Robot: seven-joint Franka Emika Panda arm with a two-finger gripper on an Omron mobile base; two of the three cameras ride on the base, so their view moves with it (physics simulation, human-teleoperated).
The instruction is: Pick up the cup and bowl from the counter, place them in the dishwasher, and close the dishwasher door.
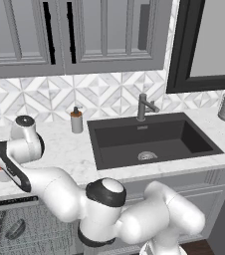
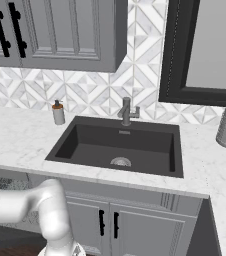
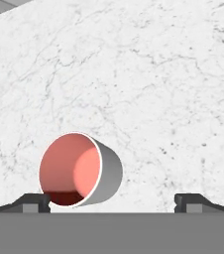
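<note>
Hand released above the cup, left of the sink.

The hand [image 3: 112,201] hangs over the counter [image 3: 148,74] with fingers spread wide, grasping nothing. The cup [image 3: 79,169] stands on the counter well left of the black sink [image 1: 152,139], its red inside showing, just beside one fingertip [image 3: 32,202].

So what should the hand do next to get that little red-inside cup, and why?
Probably slide sideways toward the cup before lowering. The gripper is open, but in the hand view the cup sits close to one fingertip rather than midway between them on the counter.
</note>
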